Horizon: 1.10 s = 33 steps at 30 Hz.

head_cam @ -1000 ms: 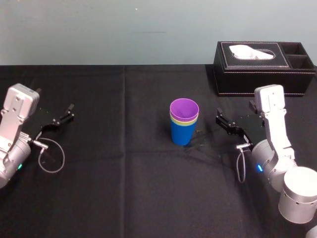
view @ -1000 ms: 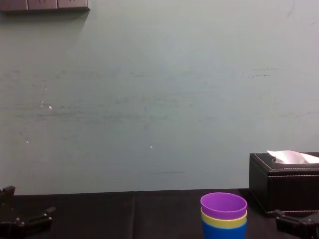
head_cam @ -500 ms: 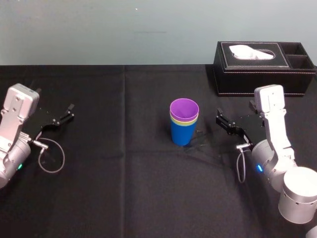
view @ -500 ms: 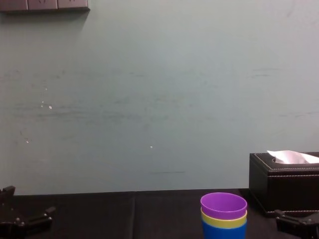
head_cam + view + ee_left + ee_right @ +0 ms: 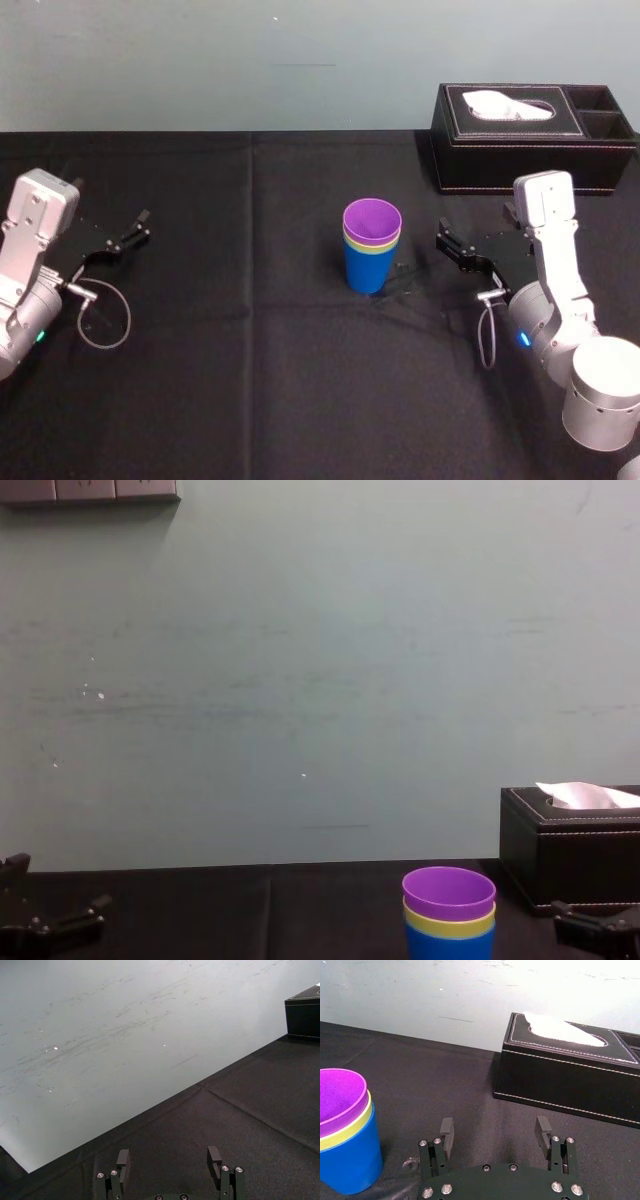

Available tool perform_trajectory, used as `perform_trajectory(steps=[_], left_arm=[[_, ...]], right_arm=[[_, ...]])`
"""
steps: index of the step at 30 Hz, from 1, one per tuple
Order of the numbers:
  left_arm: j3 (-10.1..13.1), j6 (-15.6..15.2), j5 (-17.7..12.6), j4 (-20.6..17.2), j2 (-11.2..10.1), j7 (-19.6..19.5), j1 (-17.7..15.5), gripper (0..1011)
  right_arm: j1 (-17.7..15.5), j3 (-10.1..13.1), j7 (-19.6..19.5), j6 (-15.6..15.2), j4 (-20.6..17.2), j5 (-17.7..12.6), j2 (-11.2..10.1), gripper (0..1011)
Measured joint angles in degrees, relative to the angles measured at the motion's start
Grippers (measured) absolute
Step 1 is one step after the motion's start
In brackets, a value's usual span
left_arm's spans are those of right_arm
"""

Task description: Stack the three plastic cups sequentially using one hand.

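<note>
The three plastic cups stand nested upright at the middle of the black table: the purple cup [image 5: 372, 222] sits inside the yellow-green cup [image 5: 371, 246], which sits inside the blue cup [image 5: 366, 270]. The same stack [image 5: 449, 912] [image 5: 342, 1127] appears in the chest and right wrist views. My right gripper [image 5: 448, 243] [image 5: 495, 1136] hovers open and empty a short way to the right of the stack, apart from it. My left gripper [image 5: 138, 228] [image 5: 169, 1159] hovers open and empty far out at the table's left side.
A black leather tissue box [image 5: 530, 135] [image 5: 570, 1082] with white tissue stands at the back right, behind the right gripper. Black cloth [image 5: 250, 350] covers the table, with a pale wall behind it.
</note>
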State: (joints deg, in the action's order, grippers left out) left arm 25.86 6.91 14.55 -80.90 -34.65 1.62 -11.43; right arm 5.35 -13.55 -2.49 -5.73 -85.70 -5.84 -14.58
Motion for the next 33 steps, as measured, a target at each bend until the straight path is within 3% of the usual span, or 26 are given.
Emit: perform_trajectory(steps=[33], left_arm=[[0.00, 0.00, 0.00, 0.00, 0.00, 0.00, 0.00, 1011]], right_arm=[[0.00, 0.00, -0.01, 0.00, 0.00, 0.00, 0.00, 1002]])
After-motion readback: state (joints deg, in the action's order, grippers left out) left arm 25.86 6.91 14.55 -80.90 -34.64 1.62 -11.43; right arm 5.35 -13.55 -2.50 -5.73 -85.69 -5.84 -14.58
